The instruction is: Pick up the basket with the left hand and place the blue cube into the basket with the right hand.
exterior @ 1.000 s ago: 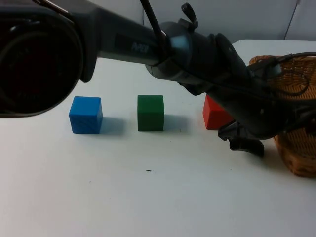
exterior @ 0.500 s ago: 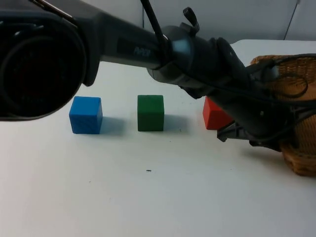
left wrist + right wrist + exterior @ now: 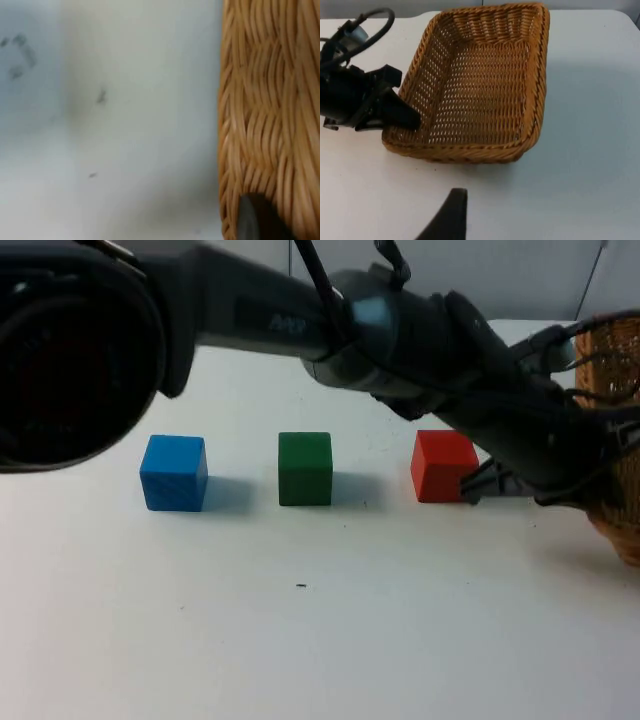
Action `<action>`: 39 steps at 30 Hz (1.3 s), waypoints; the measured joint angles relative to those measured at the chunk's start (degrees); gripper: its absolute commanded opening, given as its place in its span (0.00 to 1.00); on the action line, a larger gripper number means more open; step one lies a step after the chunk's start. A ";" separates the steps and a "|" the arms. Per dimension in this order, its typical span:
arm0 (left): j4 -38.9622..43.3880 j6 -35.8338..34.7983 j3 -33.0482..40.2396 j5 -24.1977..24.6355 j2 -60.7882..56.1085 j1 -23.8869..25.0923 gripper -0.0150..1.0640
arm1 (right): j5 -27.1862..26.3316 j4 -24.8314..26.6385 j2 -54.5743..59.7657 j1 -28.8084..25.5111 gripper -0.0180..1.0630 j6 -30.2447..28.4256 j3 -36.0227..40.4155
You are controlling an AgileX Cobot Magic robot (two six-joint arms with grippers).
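The blue cube sits on the white table at the left. The wicker basket hangs tilted at the far right edge, its near side off the table. My left arm reaches across from the upper left. My left gripper is shut on the basket's side wall, one finger inside and one outside. The left wrist view looks down along that woven wall with a black fingertip against it. My right gripper's fingertip hovers above the table in front of the basket, jaws open and holding nothing.
A green cube stands in the middle and a red cube to its right, close to the left arm's wrist. The front of the table is bare white surface. The grey partition wall runs behind.
The left gripper closed on the basket wall and raised it up and to the right. The red cube, half hidden before, now shows whole. The cubes have not moved.
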 measured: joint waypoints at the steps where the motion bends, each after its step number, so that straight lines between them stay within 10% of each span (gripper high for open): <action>1: 1.18 -0.66 0.00 0.00 -1.19 0.00 0.01 | 0.00 0.00 0.00 0.00 0.98 0.00 0.00; 14: 19.60 -13.01 5.25 2.86 -15.37 4.85 0.01 | 0.00 0.00 0.00 0.00 0.98 0.00 0.00; 24: 19.92 -6.94 41.70 -2.87 -39.58 15.73 0.01 | 0.00 0.00 0.00 0.00 0.98 0.00 0.00; 39: 21.71 -0.95 63.04 6.63 -65.53 29.34 0.01 | -4.05 7.40 15.30 0.00 0.98 -4.34 -3.45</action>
